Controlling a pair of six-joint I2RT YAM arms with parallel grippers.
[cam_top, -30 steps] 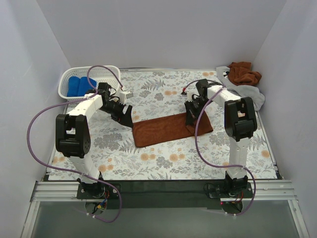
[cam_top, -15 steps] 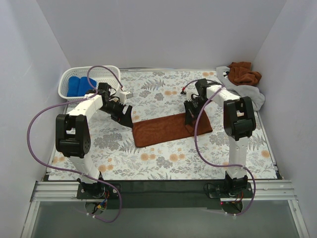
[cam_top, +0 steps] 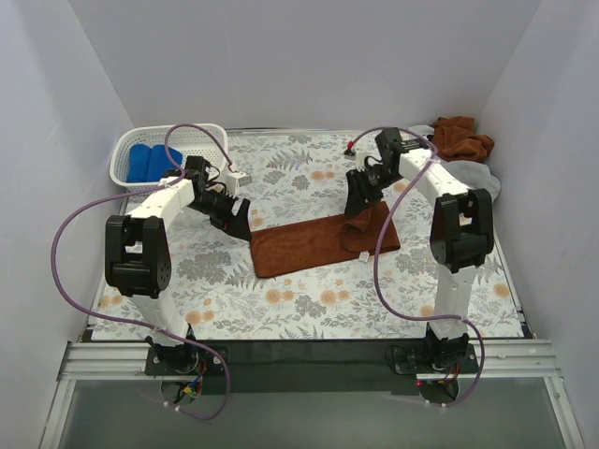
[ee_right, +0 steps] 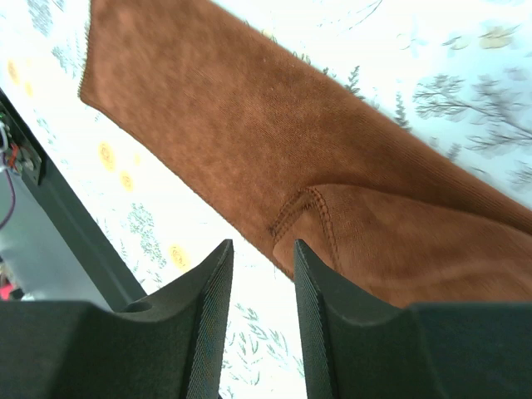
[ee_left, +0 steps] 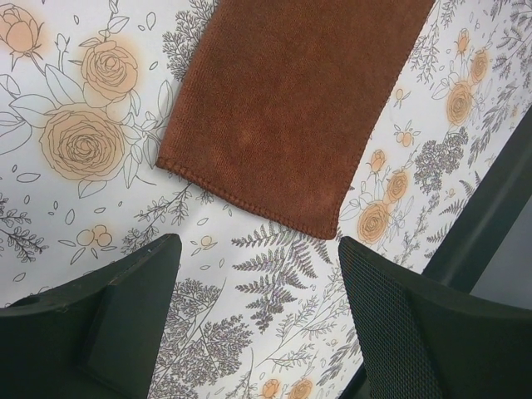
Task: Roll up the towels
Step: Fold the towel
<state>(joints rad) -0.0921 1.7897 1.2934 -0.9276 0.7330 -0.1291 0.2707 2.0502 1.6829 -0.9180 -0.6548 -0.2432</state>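
Observation:
A rust-brown towel lies flat along the middle of the table. Its right end is folded over onto itself, and the flap with its stitched hem shows in the right wrist view. My right gripper hovers over that folded end, its jaws a little apart with only table showing between them. My left gripper is open and empty just off the towel's left end. That end lies flat beyond my left fingertips, and the gripper itself is over bare tablecloth.
A white perforated basket at the back left holds rolled blue towels. At the back right, another rust-brown towel lies crumpled on a light grey one. White walls enclose the floral tablecloth.
My right gripper has risen and moved back from the towel's right end, which now lies folded over. The left arm has not moved.

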